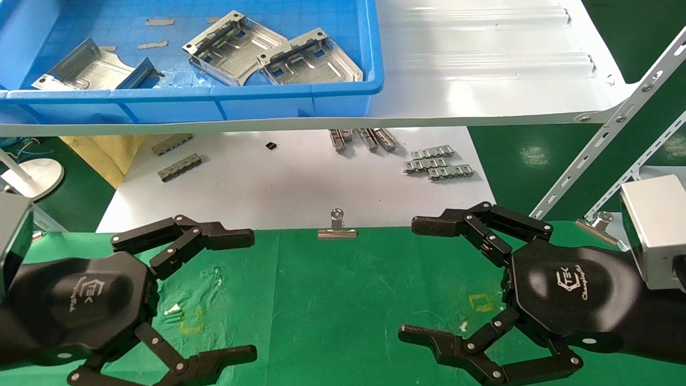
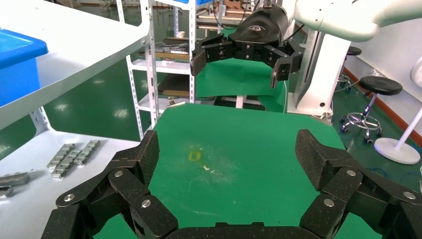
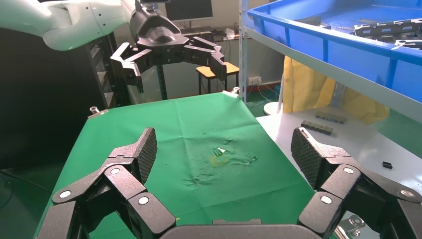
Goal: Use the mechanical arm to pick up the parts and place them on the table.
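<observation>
Hovering high over the green-clothed bench (image 1: 343,300), my left end effector (image 1: 252,295) is spread wide, its black fingers (image 1: 214,236) far apart with nothing between them. My right end effector (image 1: 412,281) hangs over the opposite side of the same cloth, equally wide and holding nothing; the two face each other across the bare middle of the bench.

The parts (image 1: 270,53) lie well away from both, inside the blue bin (image 1: 300,94) on the glossy white shelf (image 1: 482,69) above and beyond the bench. Two plates sit side by side, touching, near the bin's right end, and a third (image 1: 91,67) rests toward its left.

Below the shelf, small ridged metal strips (image 1: 437,163) lie scattered on the white board (image 1: 278,187). A silver binder clip (image 1: 336,228) grips the cloth's far edge between my two end effectors.
</observation>
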Action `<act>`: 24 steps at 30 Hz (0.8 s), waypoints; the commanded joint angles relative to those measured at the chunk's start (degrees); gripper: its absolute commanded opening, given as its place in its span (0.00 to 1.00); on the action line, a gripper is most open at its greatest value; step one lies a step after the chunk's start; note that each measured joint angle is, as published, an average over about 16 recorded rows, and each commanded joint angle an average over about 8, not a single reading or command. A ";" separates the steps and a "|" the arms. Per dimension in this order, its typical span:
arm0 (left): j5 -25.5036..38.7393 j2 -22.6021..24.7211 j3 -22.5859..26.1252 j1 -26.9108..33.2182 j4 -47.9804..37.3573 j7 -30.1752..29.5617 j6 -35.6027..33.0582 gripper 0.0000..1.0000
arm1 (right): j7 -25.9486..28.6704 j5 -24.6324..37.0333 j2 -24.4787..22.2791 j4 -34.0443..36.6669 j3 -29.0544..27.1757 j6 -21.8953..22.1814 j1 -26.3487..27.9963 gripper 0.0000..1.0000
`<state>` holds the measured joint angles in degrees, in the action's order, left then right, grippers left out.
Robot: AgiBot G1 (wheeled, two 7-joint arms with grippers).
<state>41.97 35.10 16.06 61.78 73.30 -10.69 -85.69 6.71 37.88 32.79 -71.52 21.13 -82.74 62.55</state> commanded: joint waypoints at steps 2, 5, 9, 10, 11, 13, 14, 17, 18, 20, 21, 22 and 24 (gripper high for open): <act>0.00 0.00 0.00 0.00 0.00 0.00 0.00 1.00 | 0.00 0.00 0.00 0.00 0.00 0.00 0.00 1.00; 0.00 0.00 0.00 0.00 0.00 0.00 0.00 1.00 | 0.00 0.00 0.00 0.00 0.00 0.00 0.00 1.00; 0.00 0.00 0.00 0.00 0.00 0.00 0.00 1.00 | 0.00 0.00 0.00 0.00 0.00 0.00 0.00 1.00; 0.00 0.00 0.00 0.00 0.00 0.00 0.00 1.00 | 0.00 0.00 0.00 0.00 0.00 0.00 0.00 1.00; 0.00 0.00 0.00 0.00 0.00 0.00 0.00 1.00 | 0.00 0.00 0.00 0.00 0.00 0.00 0.00 1.00; 0.00 0.00 0.00 0.00 0.00 0.00 0.00 1.00 | 0.00 0.00 0.00 0.00 0.00 0.00 0.00 1.00; 0.00 0.00 0.00 0.00 0.00 0.00 0.00 1.00 | 0.00 0.00 0.00 0.00 0.00 0.00 0.00 1.00; 0.00 0.00 0.00 0.00 0.00 0.00 0.00 1.00 | 0.00 0.00 0.00 0.00 0.00 0.00 0.00 1.00; 0.00 0.00 0.00 0.00 0.00 0.00 0.00 1.00 | 0.00 0.00 0.00 0.00 0.00 0.00 0.00 1.00; 0.00 0.00 0.00 0.00 0.00 0.00 0.00 1.00 | 0.00 0.00 0.00 0.00 0.00 0.00 0.00 1.00; 0.00 0.00 0.00 0.00 0.00 0.00 0.00 1.00 | 0.00 0.00 0.00 0.00 0.00 0.00 0.00 1.00; 0.00 0.00 0.00 0.00 0.00 0.00 0.00 1.00 | 0.00 0.00 0.00 0.00 0.00 0.00 0.00 0.92; 0.00 0.00 0.00 0.00 0.00 0.00 0.00 1.00 | 0.00 0.00 0.00 0.00 0.00 0.00 0.00 0.67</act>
<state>41.97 35.10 16.06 61.78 73.30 -10.69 -85.69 6.71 37.88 32.79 -71.52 21.13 -82.74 62.55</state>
